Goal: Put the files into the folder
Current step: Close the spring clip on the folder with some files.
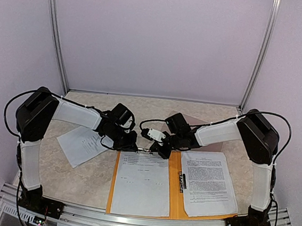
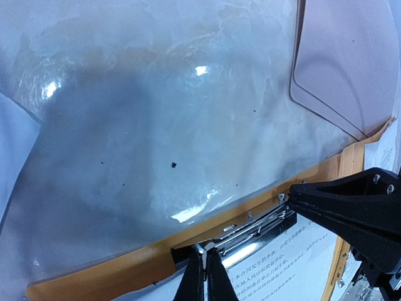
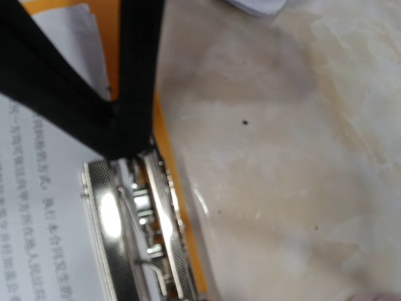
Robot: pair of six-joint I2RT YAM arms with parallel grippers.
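Observation:
The orange folder (image 1: 171,200) lies open at the near edge of the table. One of the files (image 1: 141,184) lies in its left half under a metal clip (image 2: 263,229). A second, densely printed sheet (image 1: 207,182) rests on the right half, and a third (image 1: 81,145) lies loose on the table to the left. My left gripper (image 2: 205,254) is shut, with its tips at the clip's left end. My right gripper (image 2: 291,195) is shut at the clip's right end. In the right wrist view the clip (image 3: 131,226) shows, but that gripper's own fingertips do not.
The glossy marbled table lies bare just beyond the folder's top edge. A taupe translucent cover (image 1: 196,120) sits behind the right arm. Purple walls close in the back and both sides.

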